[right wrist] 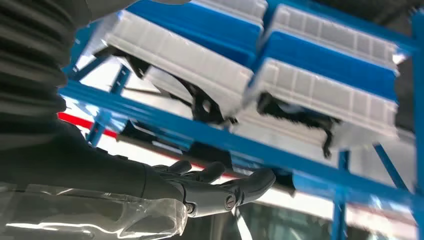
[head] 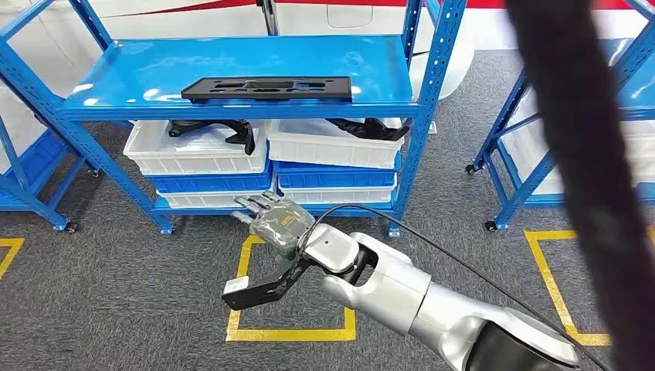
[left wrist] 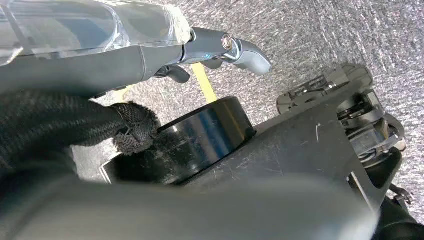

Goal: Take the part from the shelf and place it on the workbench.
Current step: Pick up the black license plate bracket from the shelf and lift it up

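A flat black part [head: 266,88] with cut-outs lies on the top level of the blue shelf [head: 232,112], near its front edge. My right hand [head: 274,216] reaches forward below that level, in front of the lower bins, with its fingers stretched out and nothing in them. In the right wrist view the same hand [right wrist: 220,187] is spread, apart from the shelf. My left hand [left wrist: 220,47] hangs over the grey carpet with its thumb out, holding nothing.
Two white bins [head: 193,154] [head: 332,147] holding black parts [head: 224,130] sit on the lower level over blue bins [head: 332,176]. Another blue shelf [head: 533,170] stands at the right. Yellow tape [head: 290,334] marks the carpet. A thick black cable [head: 571,154] crosses the right of the head view.
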